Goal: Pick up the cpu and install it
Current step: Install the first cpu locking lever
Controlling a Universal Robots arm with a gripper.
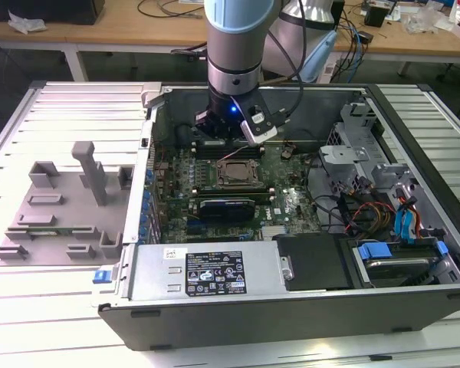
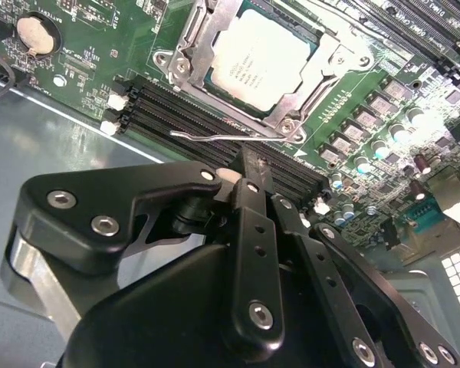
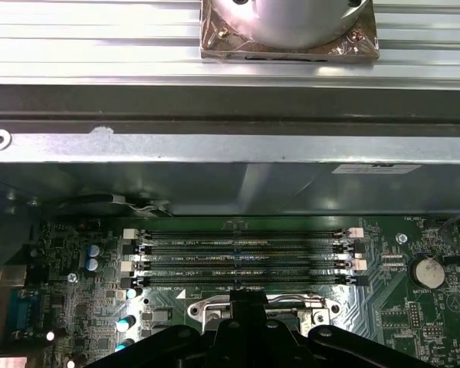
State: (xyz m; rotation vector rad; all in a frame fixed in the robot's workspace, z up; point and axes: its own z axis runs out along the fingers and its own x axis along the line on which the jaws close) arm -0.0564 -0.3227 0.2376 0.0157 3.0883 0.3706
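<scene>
Cpu [image 2: 264,65] placement was already settled: the silvery square chip lay flat inside the socket frame [image 2: 185,54] on the motherboard [image 1: 287,203], with the wire retention lever [image 2: 215,138] running along the frame's near edge. In the exterior view the gripper [image 1: 231,134] hung over the motherboard with the cpu [image 1: 238,172] just beside it, toward six o'clock. Being nearly square, the chip offered no long axis. The empty memory slots [image 3: 241,257] directly under the claw ran from nine to three o'clock in that view.

In the second wrist view the gripper [image 2: 249,161] seemed clenched on nothing, its tips drawn together just above the slots. That view was edge-on, so this is a cautious reading.

Room was tight at twelve o'clock, where the case's rear wall [image 3: 230,146] rose close behind the slots. More open board lay toward six o'clock, past the socket. A coin cell battery [image 2: 34,34] sat well apart from the chip.
</scene>
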